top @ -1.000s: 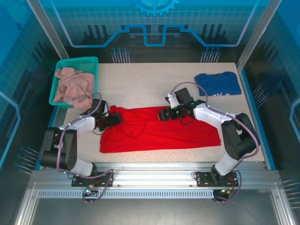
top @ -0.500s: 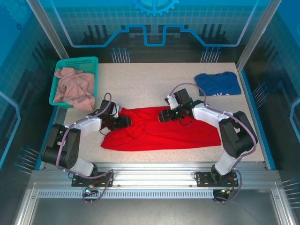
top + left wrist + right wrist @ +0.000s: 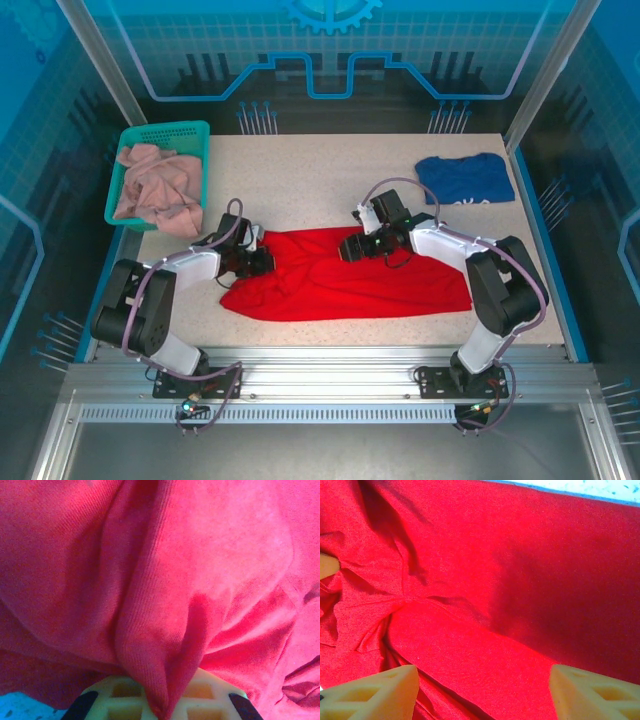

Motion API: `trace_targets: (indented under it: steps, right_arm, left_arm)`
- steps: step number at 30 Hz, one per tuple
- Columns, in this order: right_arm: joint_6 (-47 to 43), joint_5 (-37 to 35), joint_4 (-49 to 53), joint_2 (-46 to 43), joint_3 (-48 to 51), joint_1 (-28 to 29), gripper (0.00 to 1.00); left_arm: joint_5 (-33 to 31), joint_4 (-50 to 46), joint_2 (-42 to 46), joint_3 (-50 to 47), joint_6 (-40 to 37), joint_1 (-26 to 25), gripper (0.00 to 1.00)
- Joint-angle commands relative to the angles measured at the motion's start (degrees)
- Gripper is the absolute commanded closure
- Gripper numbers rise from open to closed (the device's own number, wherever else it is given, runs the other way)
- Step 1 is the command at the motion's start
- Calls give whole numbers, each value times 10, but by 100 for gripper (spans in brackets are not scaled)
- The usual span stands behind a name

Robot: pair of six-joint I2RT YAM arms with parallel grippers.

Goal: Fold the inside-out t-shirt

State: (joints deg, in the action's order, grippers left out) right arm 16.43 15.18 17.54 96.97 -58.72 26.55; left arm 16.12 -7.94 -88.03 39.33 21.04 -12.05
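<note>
I see a speckled table (image 3: 300, 170) inside blue panel walls (image 3: 420, 50); the teal basket (image 3: 165, 129) at far left holds a pinkish garment (image 3: 155, 185). The red t-shirt (image 3: 350, 285) lies crumpled near centre. The left gripper (image 3: 262, 262) is pinched on its left fold, and the right gripper (image 3: 345, 245) has its fingers apart over the shirt's middle.

Speckled beige table (image 3: 320, 180); blue-lit grid walls (image 3: 200, 50) L, R & back; gear logo (image 3: 330, 10) top centre; metal rail (image 3: 320, 385) along near edge.

Left wrist: t-shirt (image 3: 200, 555) overran the frame; a pinched fold hid the left gripper (image 3: 159, 705) fingertips. Right wrist: right gripper (image 3: 482, 690), 2 fingers (image 3: 375, 692) cut off at bottom. Blue shirt (image 3: 465, 178) print was too small to read.
</note>
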Motion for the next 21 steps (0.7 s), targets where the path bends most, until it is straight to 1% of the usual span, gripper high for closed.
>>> trace_targets:
  steps: [1,3,8,14,18,21]
  right_arm:
    - [-14,-27,46,-39,-14,-18,30]
    - [-16,-38,63,-52,-14,-31,29]
    - [-9,-56,93,-73,-12,-58,29]
    - [4,-80,105,-82,-18,-85,30]
    - [8,-113,112,-67,-28,-99,30]
    - [4,-113,118,-46,-43,-100,30]
  left_arm:
    - [-35,-51,12,27,12,15,100]
    - [-66,-100,28,41,16,34,100]
    - [-118,-215,57,96,11,76,100]
    - [-185,-352,64,180,-16,80,100]
    - [-256,-440,67,238,-54,85,100]
    - [-288,-484,66,270,-77,94,100]
